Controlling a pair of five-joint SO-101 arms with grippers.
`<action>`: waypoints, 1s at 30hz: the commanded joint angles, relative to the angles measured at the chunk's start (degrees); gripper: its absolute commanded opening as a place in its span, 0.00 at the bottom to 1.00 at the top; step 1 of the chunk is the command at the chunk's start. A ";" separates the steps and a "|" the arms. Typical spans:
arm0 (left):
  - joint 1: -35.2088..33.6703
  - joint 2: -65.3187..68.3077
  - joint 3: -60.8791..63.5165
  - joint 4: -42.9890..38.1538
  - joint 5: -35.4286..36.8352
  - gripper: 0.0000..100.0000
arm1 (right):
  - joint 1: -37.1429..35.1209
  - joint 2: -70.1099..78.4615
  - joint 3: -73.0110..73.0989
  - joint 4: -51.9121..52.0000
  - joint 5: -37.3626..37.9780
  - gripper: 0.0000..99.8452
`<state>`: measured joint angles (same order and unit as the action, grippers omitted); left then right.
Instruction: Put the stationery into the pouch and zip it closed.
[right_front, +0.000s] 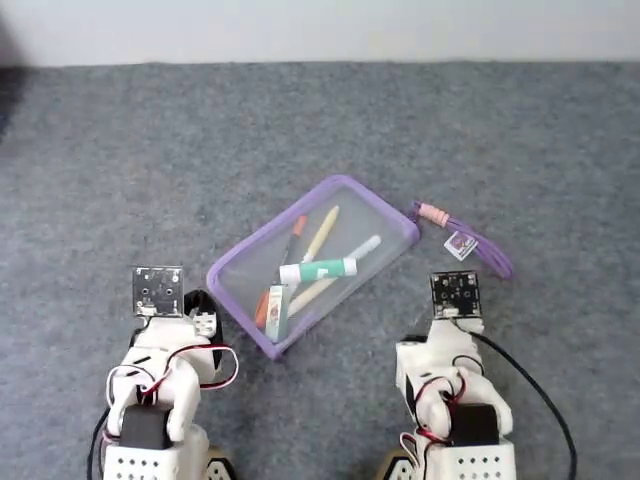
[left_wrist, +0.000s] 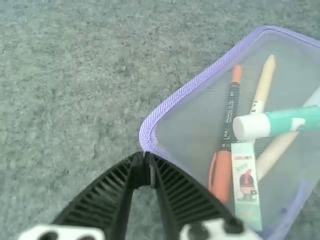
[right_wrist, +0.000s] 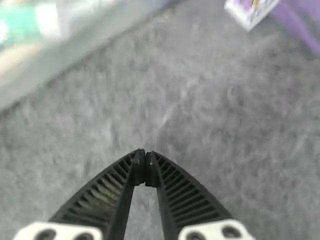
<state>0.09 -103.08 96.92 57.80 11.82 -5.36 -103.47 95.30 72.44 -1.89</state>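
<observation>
A translucent pouch (right_front: 310, 262) with purple trim lies at the middle of the grey carpet, holding pens, a pencil, a green-and-white glue stick (right_front: 318, 270) and a small eraser-like packet. The same pouch (left_wrist: 200, 115) and glue stick (left_wrist: 280, 122) appear in the left wrist view. A purple strap (right_front: 478, 245) with a pink zipper pull and a small tag trails from the pouch's right corner. My left gripper (left_wrist: 146, 162) is shut with nothing in it, its tips just at the pouch's near-left corner. My right gripper (right_wrist: 145, 159) is shut and empty over bare carpet, right of the pouch.
The white tag (right_wrist: 250, 9) and purple strap lie on the carpet beyond my right gripper. Both arm bases (right_front: 160, 400) (right_front: 450, 400) stand at the near edge. A pale wall runs along the far side.
</observation>
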 joint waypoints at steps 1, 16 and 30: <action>-0.53 -0.62 -0.40 2.11 0.18 0.02 | -0.04 -0.48 1.14 2.42 -0.53 0.01; -11.69 -0.62 -0.48 4.66 0.62 0.01 | 0.04 -0.40 1.14 2.42 -0.35 0.01; -9.32 -0.62 -0.48 13.36 0.44 0.01 | -0.04 -0.40 1.14 2.42 -0.35 0.01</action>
<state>-9.49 -103.08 96.92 70.81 11.82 -5.27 -103.47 95.38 74.46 -1.89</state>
